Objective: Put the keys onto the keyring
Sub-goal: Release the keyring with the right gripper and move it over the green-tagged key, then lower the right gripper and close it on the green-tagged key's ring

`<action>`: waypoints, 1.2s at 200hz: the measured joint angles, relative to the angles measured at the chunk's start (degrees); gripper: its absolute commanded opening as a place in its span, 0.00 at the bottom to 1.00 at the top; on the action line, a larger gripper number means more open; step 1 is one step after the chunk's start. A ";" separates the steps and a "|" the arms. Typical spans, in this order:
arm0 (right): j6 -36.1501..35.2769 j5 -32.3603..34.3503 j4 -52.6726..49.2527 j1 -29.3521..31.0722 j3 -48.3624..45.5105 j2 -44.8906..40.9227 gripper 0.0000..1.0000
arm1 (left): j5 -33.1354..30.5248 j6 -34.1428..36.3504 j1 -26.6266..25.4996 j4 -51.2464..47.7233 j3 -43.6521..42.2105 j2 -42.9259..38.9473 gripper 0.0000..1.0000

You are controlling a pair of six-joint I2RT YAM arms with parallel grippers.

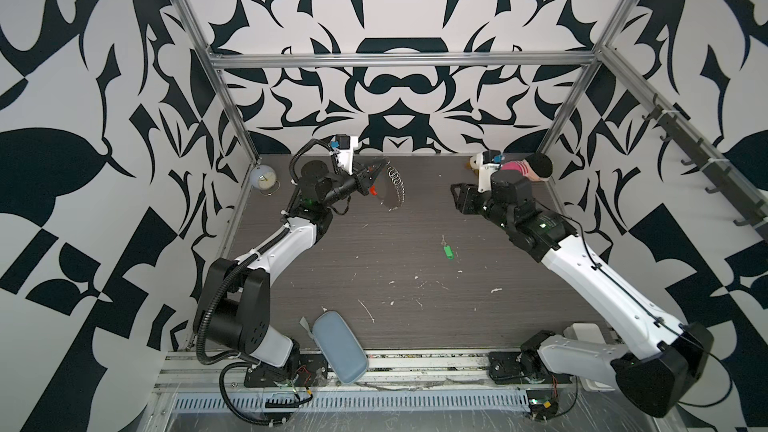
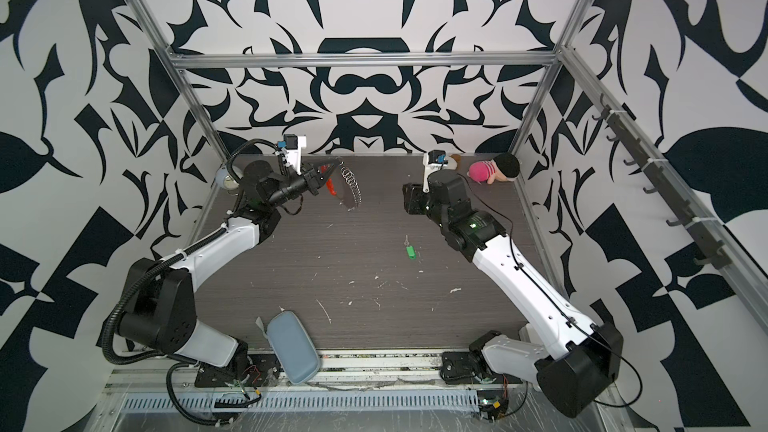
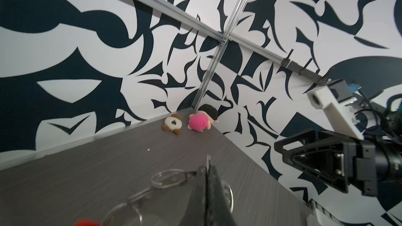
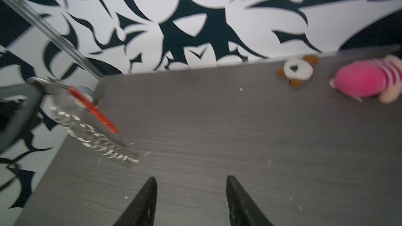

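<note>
Top views: key (image 1: 447, 252) with green tag lies mid-counter (image 1: 498, 317), untouched. Beyond it, right end effector (image 4: 191, 177) hovers empty with jaws apart, well clear of the key; left end effector (image 1: 380, 168) is clenched on the keyring (image 1: 394, 189), which hangs towards the back. We judge pick-up not yet begun: right arm must descend and pinch the key next.

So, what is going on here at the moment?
The left tool is shut on the keyring and holds it in the air over the back of the table. The right tool is open and empty, and hangs opposite the keyring. The key with its green tag lies on the table nearer the front, and nothing touches it.
</note>
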 measured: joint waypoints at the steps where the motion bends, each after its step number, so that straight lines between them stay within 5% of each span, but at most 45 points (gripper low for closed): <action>1: 0.07 0.07 -0.11 0.00 -0.22 0.11 0.57 | 0.00 0.09 0.00 -0.11 -0.02 -0.02 0.00; 62: 3.02 0.37 -3.56 0.00 -11.28 8.28 0.49 | -1.20 2.69 -0.07 -4.20 -2.69 -0.96 0.00; 119: -1.18 -2.38 0.92 -0.02 -11.32 17.90 0.38 | -0.85 2.73 -0.15 -4.52 -3.21 -0.98 0.00; 240: -6.99 -5.75 5.55 -0.76 -9.33 27.58 0.34 | -0.76 3.34 -0.15 -7.61 -3.21 -1.01 0.00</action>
